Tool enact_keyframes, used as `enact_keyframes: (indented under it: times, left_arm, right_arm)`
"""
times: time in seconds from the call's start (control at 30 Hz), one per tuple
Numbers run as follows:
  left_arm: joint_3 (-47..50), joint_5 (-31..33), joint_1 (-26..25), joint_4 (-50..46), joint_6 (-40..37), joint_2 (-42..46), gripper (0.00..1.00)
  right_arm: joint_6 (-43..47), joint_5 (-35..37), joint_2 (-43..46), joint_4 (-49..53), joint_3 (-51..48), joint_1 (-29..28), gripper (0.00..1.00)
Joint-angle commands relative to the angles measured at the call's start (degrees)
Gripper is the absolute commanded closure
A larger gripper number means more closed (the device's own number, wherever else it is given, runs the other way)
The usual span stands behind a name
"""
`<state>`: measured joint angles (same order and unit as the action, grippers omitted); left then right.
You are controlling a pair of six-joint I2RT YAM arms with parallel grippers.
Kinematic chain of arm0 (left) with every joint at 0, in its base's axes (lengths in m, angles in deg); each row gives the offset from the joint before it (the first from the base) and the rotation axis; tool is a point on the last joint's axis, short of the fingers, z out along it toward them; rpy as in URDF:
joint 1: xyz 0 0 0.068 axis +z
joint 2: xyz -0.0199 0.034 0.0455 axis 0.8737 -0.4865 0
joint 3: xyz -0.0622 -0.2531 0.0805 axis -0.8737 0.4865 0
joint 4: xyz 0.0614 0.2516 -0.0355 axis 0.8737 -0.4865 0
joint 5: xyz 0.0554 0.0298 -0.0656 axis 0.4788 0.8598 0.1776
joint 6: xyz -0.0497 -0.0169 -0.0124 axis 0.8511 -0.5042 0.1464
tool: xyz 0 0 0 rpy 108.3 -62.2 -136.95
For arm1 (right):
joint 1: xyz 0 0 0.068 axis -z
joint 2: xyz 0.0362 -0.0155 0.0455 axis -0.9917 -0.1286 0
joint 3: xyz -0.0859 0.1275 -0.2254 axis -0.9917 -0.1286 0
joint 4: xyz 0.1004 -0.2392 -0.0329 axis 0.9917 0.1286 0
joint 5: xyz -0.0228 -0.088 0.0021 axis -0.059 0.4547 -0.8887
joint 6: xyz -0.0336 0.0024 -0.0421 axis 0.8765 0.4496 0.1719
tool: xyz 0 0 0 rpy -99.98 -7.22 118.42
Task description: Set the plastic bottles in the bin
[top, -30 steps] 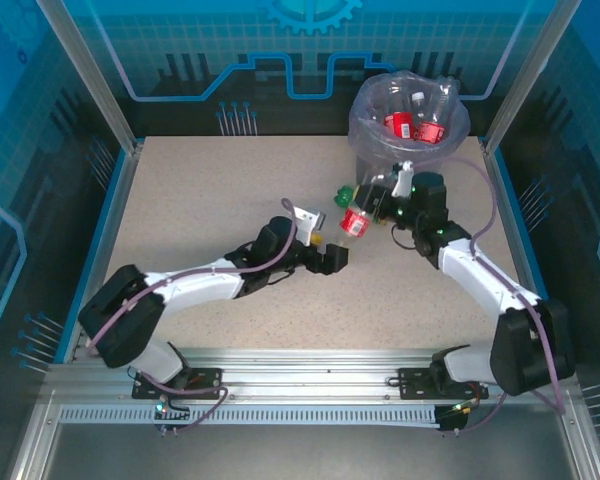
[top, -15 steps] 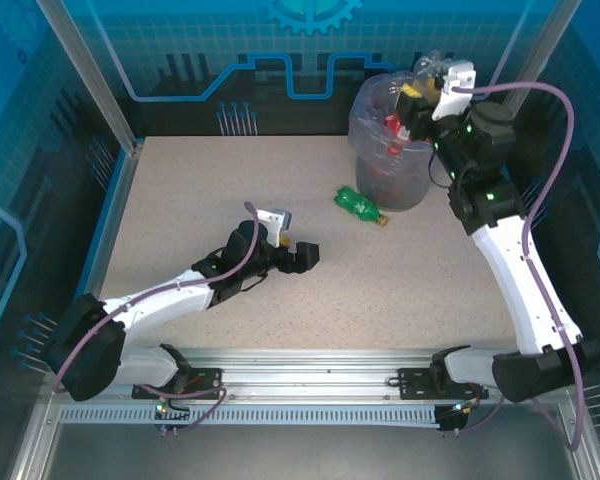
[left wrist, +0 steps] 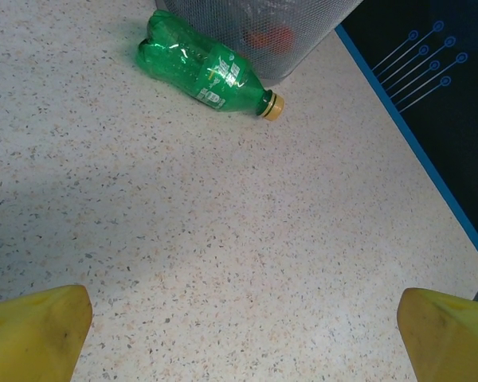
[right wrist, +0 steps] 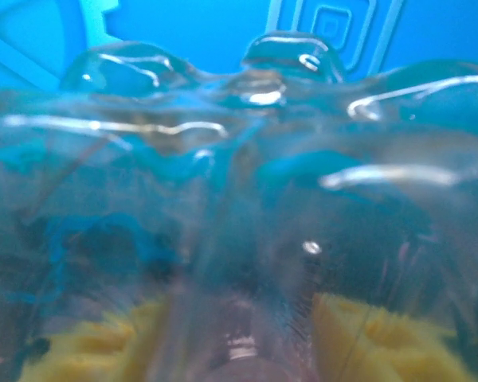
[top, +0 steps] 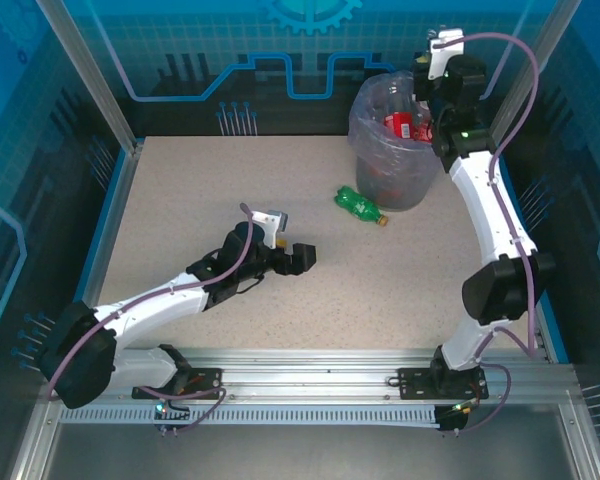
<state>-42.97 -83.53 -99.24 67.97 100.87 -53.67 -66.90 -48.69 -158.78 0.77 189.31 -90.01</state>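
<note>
- The right gripper (right wrist: pixel 240 354) is clenched on a clear bottle (right wrist: pixel 239 199). Its yellow fingers (right wrist: pixel 374 350) sit on either side of the bottle, which is pressed close to the wrist camera and blurred.
- In the top view the right arm reaches high, and its gripper end hangs over the far right rim of the bin (top: pixel 365 110).
- The bin stands at the far right of the table (top: pixel 180 200). It is lined with a translucent bag, and a red label (top: pixel 400 123) shows at its mouth. It cannot be told whether that label belongs to the held bottle.
- The left gripper (top: pixel 300 258) is released, its yellow fingers (left wrist: pixel 32 330) spread wide with nothing between them. It is low over the middle of the table.
- Beyond it, a green bottle (left wrist: pixel 207 68) lies on its side on the table, just beside the foot of the bin. Its yellow cap (left wrist: pixel 272 105) points away from the bin wall.
- Something red (left wrist: pixel 267 37) shows through the bin's meshed wall.
</note>
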Motion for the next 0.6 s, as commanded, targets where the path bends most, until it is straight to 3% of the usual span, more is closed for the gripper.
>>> enact_keyframes:
  times: [0.0,0.57]
  left_arm:
    - [0.97,0.94,0.27,-1.36,0.57,1.57,0.01]
    - [0.53,0.59,0.22,-2.45,0.31,1.0,0.01]
  right_arm:
    - [-2.9,-0.49,-2.55,3.52,4.22,0.89,0.55]
    - [-7.93,-5.1,-19.46,19.64,21.51,2.77,0.52]
